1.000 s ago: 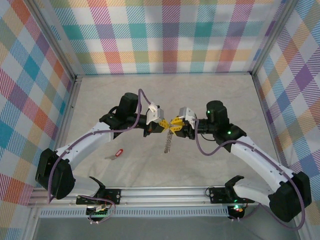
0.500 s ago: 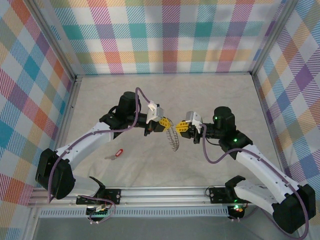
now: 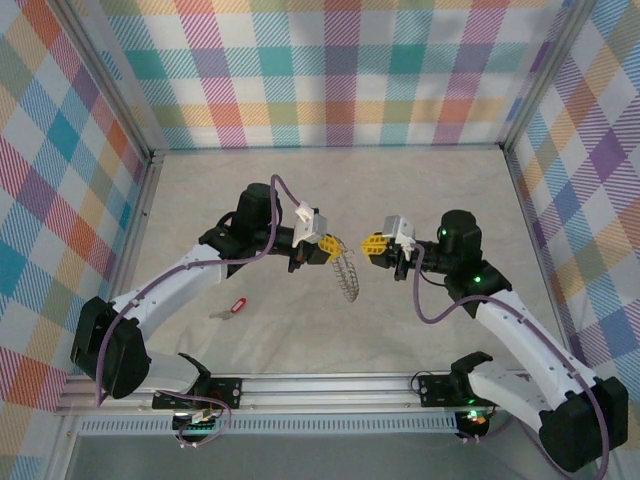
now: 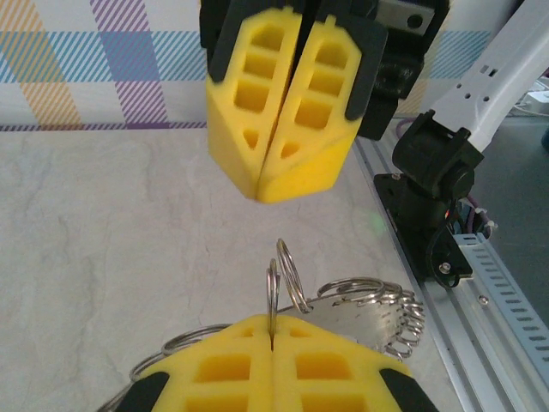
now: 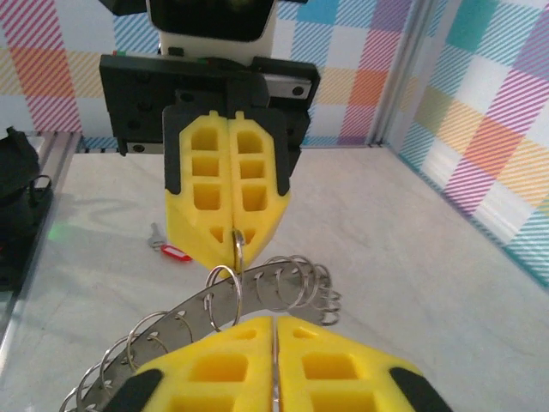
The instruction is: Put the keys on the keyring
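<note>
surf: tbl (image 3: 420, 200), pale marbled top | on it: red-tag key (image 3: 237, 306) lay flat, near-left, metal end twd L | sat well apart fr tbl's far edge

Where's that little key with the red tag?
In the top view the red-tagged key lies on the table beside the left arm, apart from the keyring in the left gripper.
</note>
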Controlling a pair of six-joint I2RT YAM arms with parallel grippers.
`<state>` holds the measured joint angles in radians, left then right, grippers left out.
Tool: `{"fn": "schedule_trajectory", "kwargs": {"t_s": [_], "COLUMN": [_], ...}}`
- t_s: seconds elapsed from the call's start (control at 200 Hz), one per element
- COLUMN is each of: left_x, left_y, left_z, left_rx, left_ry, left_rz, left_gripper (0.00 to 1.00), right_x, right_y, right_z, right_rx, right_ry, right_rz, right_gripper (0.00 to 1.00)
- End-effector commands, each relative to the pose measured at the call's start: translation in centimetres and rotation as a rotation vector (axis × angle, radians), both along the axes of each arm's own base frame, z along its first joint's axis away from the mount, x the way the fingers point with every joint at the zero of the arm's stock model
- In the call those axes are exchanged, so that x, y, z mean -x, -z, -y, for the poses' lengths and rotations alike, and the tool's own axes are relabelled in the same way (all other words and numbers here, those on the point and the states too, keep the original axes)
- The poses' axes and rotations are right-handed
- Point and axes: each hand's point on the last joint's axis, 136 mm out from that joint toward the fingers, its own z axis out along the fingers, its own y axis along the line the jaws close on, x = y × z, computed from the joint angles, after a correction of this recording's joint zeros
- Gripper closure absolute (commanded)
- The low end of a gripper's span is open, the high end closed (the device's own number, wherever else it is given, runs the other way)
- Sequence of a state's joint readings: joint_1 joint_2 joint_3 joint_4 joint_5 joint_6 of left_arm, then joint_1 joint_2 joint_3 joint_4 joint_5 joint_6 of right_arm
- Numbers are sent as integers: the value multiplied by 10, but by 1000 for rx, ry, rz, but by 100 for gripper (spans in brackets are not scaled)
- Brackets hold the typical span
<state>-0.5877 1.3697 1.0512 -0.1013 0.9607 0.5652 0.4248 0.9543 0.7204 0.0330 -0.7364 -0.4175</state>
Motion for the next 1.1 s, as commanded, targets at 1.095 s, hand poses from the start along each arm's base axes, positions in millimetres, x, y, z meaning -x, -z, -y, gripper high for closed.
{"fn": "schedule_trajectory", "kwargs": {"t_s": [1.095], "left_x": [9], "left_y": [-30], "left_z": [11], "left_rx": [98], "left_ry": [33], "left_rz": [30], "left_gripper": [100], "right_x": [9], "right_y": [-12], "right_z": [-23], "right_rx": [-69], "right_ry": [-87], "right_rz": [53], "right_gripper": [66]}}
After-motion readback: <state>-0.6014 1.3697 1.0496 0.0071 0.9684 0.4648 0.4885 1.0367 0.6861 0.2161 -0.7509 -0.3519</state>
